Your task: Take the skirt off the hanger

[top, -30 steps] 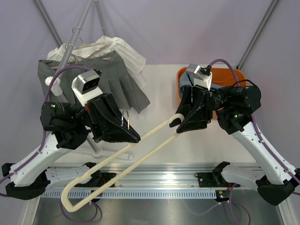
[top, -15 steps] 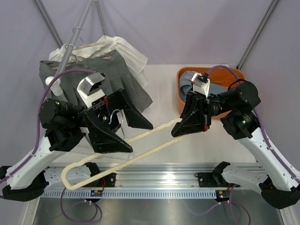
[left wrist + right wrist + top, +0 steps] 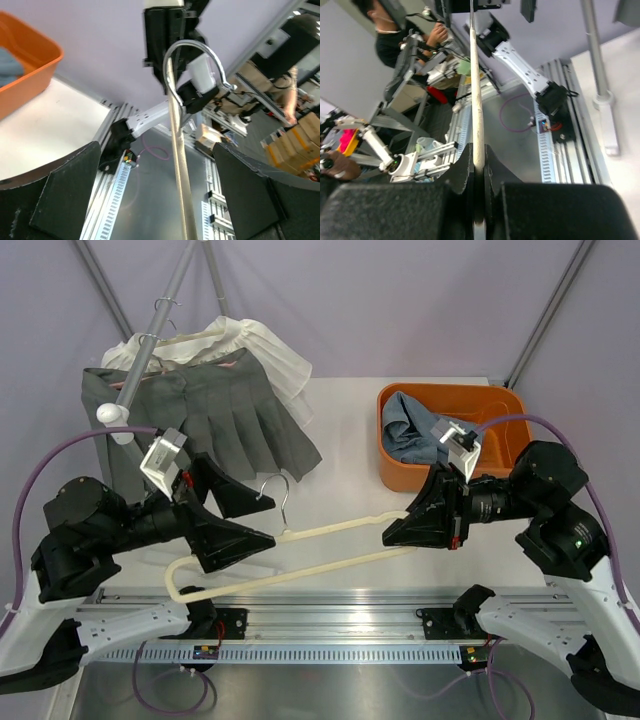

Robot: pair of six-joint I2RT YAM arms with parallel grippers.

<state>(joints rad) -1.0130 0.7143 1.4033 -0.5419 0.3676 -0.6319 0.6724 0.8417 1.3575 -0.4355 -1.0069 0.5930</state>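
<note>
A bare cream hanger (image 3: 330, 544) with a metal hook (image 3: 277, 487) stretches low across the table's front. My right gripper (image 3: 397, 531) is shut on its right end; in the right wrist view the pads (image 3: 465, 167) pinch the bar (image 3: 475, 100). My left gripper (image 3: 258, 522) stands open around the hanger near the hook, and its fingers (image 3: 60, 200) sit well apart from the bar (image 3: 179, 160). A grey pleated skirt (image 3: 225, 420) hangs on the rack at the back left. A blue-grey garment (image 3: 412, 435) lies in the orange bin (image 3: 500, 395).
A white garment (image 3: 270, 350) hangs behind the grey skirt on the slanted rack pole (image 3: 160, 315). The pole's foot (image 3: 118, 418) stands at the table's left. The aluminium rail (image 3: 330, 615) runs along the near edge. The orange bin's corner (image 3: 30, 55) shows in the left wrist view.
My left gripper opened and let go of the hanger, then drew back left. My right gripper closed on the hanger's right end. The hanger swung flatter and shifted right.
</note>
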